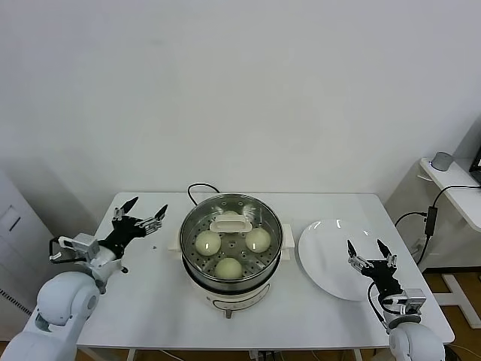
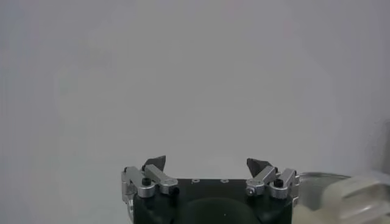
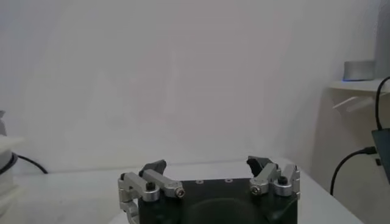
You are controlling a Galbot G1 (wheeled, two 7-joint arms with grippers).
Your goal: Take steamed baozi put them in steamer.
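While head view looked down, steamer (image 1: pixel 231 252) sat centre frame with four baozi (image 1: pixel 208 242) on its tray. My left gripper (image 1: pixel 140 212) at left and right gripper (image 1: pixel 370 251) at lower right over the white plate (image 1: pixel 331 263) were both spread, empty. Left wrist: fingers (image 2: pixel 155 163) apart, steamer edge lower right. Right wrist: fingers (image 3: pixel 154 167) apart, table (image 3: pixel 73 195) beyond.

Head overhead; wrists low, wallward.
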